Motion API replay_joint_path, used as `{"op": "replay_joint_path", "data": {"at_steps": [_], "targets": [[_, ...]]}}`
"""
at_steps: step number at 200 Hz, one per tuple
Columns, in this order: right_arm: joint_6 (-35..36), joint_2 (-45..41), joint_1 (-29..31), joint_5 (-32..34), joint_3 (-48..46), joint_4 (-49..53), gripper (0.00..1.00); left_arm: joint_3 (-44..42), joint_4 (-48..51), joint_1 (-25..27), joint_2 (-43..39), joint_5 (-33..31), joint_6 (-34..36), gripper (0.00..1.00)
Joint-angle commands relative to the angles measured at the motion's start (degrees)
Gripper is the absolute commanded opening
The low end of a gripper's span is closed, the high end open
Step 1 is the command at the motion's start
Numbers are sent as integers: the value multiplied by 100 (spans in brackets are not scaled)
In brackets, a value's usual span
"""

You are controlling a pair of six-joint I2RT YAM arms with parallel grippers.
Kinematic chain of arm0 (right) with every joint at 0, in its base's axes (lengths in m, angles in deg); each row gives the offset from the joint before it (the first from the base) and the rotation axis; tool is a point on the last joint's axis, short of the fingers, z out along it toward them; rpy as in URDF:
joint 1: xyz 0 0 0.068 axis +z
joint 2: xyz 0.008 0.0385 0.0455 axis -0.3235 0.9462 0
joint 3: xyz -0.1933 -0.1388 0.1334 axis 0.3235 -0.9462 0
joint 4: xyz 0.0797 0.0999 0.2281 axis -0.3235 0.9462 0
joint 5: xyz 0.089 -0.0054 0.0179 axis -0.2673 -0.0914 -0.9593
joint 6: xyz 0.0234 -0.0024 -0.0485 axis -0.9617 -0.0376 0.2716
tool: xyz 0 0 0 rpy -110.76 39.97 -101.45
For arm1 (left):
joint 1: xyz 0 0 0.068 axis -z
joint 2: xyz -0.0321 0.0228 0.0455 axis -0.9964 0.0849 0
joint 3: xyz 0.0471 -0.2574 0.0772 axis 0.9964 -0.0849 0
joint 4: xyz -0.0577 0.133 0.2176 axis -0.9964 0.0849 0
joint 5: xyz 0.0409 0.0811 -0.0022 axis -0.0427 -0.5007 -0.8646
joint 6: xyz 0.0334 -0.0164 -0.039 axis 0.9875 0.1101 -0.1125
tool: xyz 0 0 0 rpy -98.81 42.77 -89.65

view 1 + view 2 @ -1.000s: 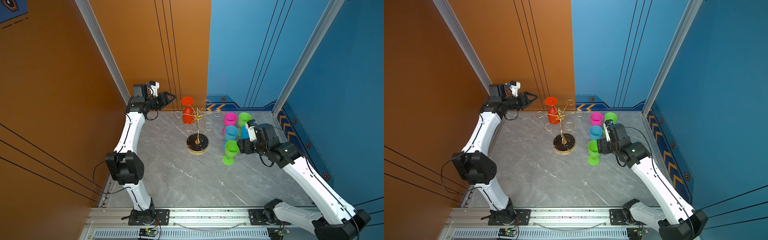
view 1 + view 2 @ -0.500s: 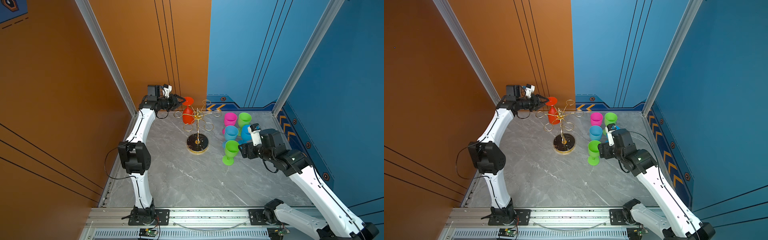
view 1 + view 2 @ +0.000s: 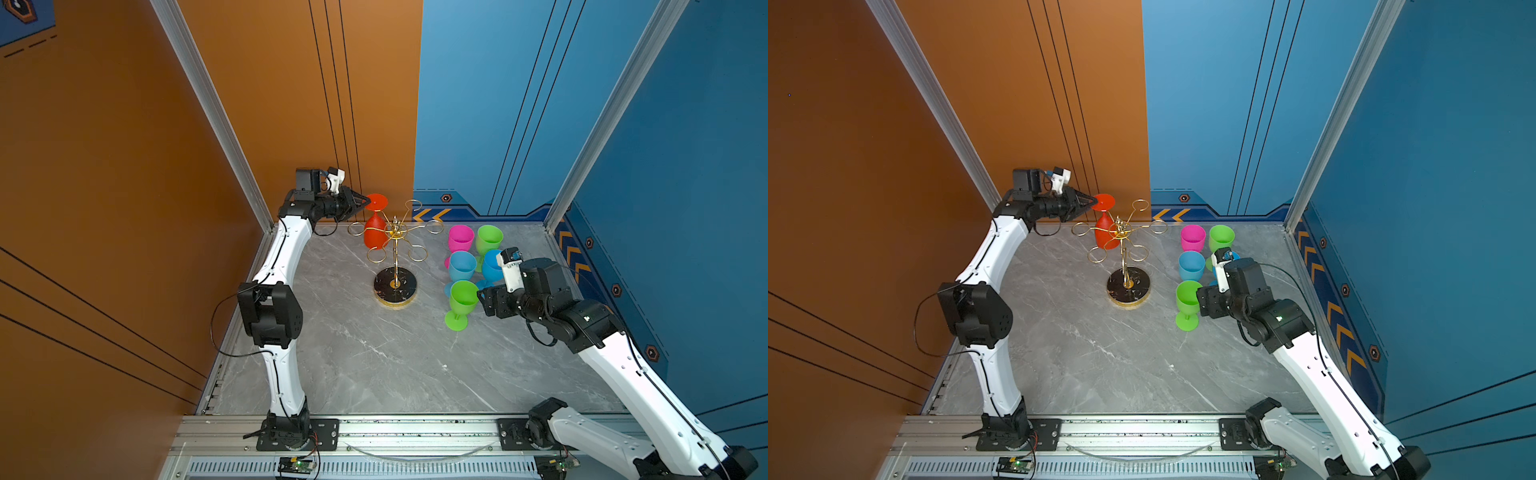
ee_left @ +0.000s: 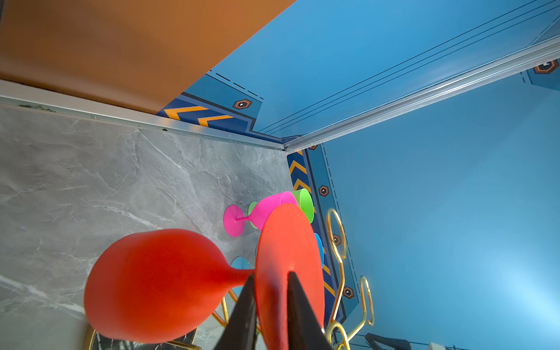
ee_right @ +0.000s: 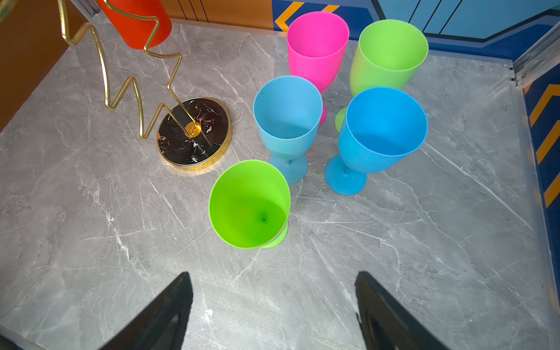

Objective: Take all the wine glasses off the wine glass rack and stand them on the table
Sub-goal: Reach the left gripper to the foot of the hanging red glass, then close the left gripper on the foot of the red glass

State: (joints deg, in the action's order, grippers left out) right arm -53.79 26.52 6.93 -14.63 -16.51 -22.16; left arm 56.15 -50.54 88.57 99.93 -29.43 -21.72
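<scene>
Red wine glass (image 3: 375, 235) hangs upside-dn on gold wire rack (image 3: 384, 287).

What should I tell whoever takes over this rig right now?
Left pincer: still closing around the foot disc of the red plastic wine glass.
Right pincer: open and empty, near the closest lime green plastic goblet.
The red glass hangs upside down in a loop of the gold wire wine glass rack.
Done: fingers around the foot.
Left: finish closing, then slide the glass out of its loop and clear of the rack.
</scene>
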Motion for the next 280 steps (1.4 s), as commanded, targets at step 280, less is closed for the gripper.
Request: {"op": "replay_joint_path", "data": {"at_steps": [280], "targets": [[-182, -287, -75, -156, -369, -296, 86, -168, -14, 313, -506, 818, -483, 0]]}}
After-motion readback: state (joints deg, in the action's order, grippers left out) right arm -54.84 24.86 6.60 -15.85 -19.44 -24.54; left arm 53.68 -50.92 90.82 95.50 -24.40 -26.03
